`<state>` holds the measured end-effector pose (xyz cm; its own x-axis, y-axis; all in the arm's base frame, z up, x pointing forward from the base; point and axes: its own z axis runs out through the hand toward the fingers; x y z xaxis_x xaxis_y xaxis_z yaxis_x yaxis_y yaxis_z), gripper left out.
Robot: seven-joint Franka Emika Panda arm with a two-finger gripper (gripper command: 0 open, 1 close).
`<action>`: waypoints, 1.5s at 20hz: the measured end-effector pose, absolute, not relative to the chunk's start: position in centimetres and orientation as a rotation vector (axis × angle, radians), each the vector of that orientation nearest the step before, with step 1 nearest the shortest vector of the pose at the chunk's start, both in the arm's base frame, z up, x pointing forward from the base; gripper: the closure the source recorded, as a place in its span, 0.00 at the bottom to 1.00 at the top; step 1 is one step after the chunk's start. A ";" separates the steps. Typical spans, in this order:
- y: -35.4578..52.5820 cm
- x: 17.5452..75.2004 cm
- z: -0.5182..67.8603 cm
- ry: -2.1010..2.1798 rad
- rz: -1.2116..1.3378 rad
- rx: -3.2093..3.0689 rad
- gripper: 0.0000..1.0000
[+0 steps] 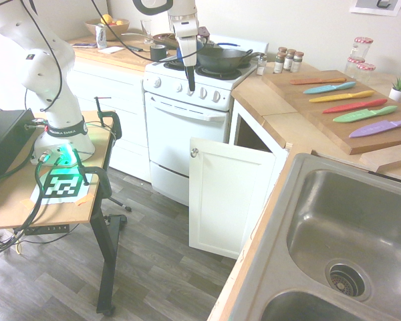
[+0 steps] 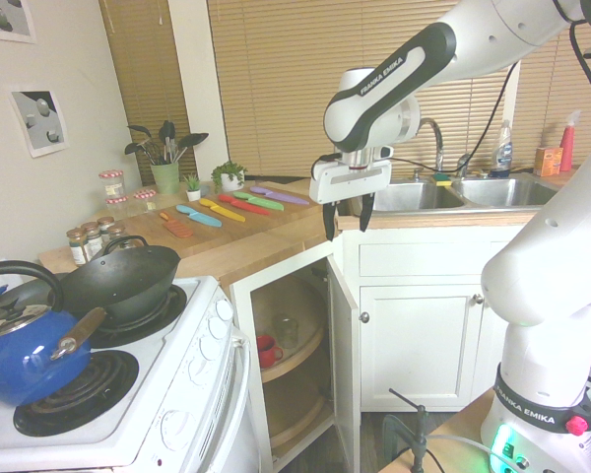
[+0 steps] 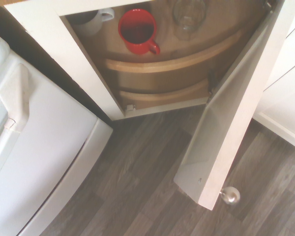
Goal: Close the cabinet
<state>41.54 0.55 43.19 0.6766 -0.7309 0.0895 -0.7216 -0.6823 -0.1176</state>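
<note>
The cabinet (image 1: 244,137) in the corner next to the oven stands wide open. Its white recessed-panel door (image 1: 226,197) swings out into the room, with the small silver knob (image 1: 194,152) at its upper corner. Seen in the second exterior view, the door (image 2: 342,355) is edge-on. The wrist view looks down on the door (image 3: 236,113), its knob (image 3: 230,195) and the curved shelves inside. My gripper (image 2: 347,219) hangs open and empty above the door's top edge, at counter height, touching nothing. It points down to the right of the oven, gripper (image 1: 190,83).
A red mug (image 3: 137,29) and a glass (image 3: 189,14) stand on the upper shelf. The white oven (image 1: 187,127) with a wok (image 1: 220,59) is just left of the cabinet. Coloured knives (image 1: 351,107) lie on the counter; a sink (image 1: 347,241) is nearby.
</note>
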 end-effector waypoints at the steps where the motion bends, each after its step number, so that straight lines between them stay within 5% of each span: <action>1: 0.6 41.6 43.1 1.218 -0.197 -2.810 0.00; 22: -16.7 45.9 33.0 1.313 -0.127 -2.685 0.00; 30: -16.5 49.2 25.1 1.274 -0.044 -2.692 0.00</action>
<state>49.18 -16.54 25.06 0.6361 -0.7704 -0.0431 -0.7657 -0.6232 -0.1592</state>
